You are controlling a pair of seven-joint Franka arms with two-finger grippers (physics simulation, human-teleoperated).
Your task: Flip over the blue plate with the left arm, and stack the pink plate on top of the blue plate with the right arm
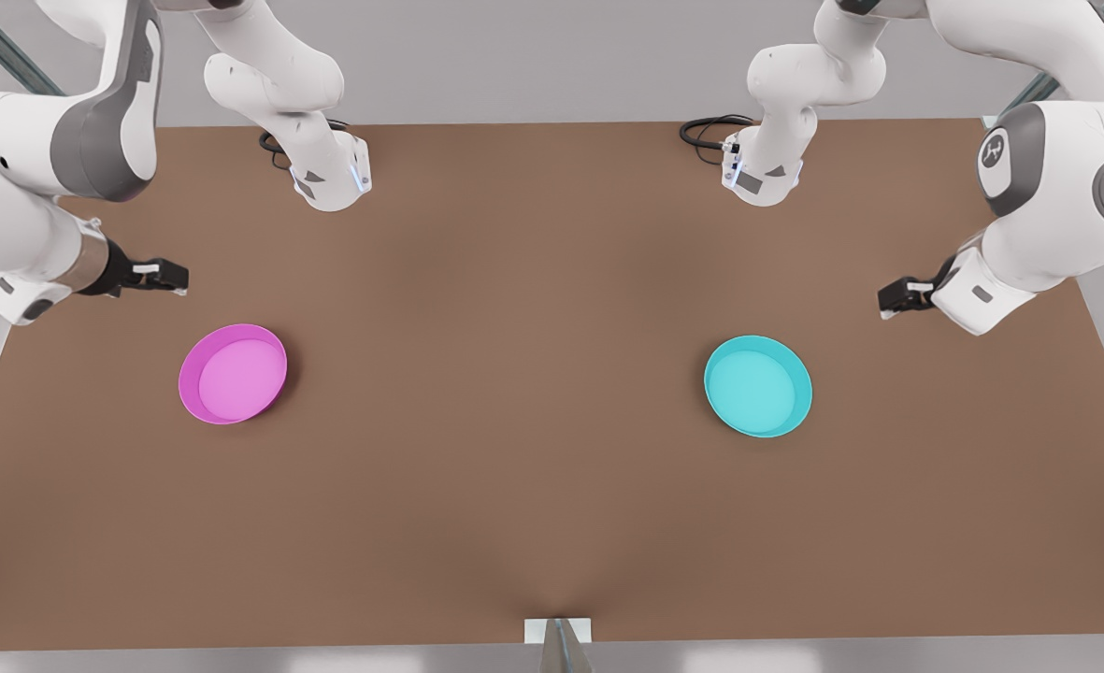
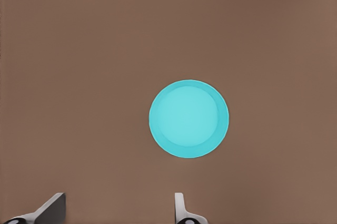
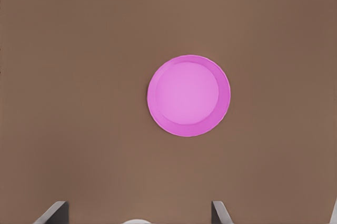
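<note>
The blue plate (image 1: pixel 757 386) lies rim-up on the brown table at the front view's right; in the left wrist view this blue plate (image 2: pixel 188 118) sits well ahead of my fingers. My left gripper (image 1: pixel 893 299) (image 2: pixel 116 208) hovers open above and behind it, holding nothing. At the front view's left the pink plate (image 1: pixel 232 374) (image 3: pixel 188 95) also rests rim-up, its lighter inside showing. Behind it and off to the side my right gripper (image 1: pixel 173 276) (image 3: pixel 137 211) hangs open and empty. Neither gripper touches a plate.
The brown table (image 1: pixel 552 523) spreads wide between and in front of the plates. Both arm bases (image 1: pixel 332 178) (image 1: pixel 762 178) and black cables (image 1: pixel 710 131) stand at the back edge. A small white bracket (image 1: pixel 558 631) sits at the front edge.
</note>
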